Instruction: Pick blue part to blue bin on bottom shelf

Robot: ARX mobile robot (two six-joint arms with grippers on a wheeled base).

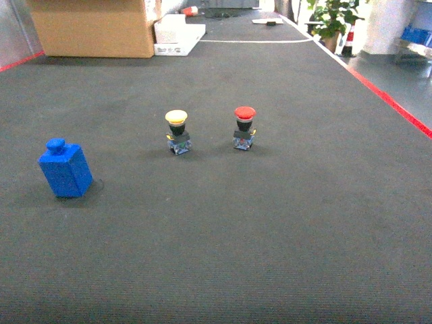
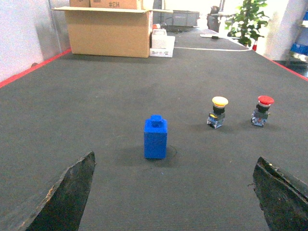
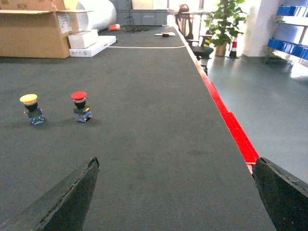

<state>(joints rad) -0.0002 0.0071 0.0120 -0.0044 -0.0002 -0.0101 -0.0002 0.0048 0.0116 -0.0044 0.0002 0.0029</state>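
Blue part (image 2: 155,138): blocky matte plastic with a stub on top, upright on the ribbed dark mat (image 2: 144,86), left of the yellow mushroom button (image 2: 219,112); red button (image 2: 261,110) beyond it. My left gripper (image 2: 173,192) and right gripper (image 3: 175,192) spread wide, holding nothing.
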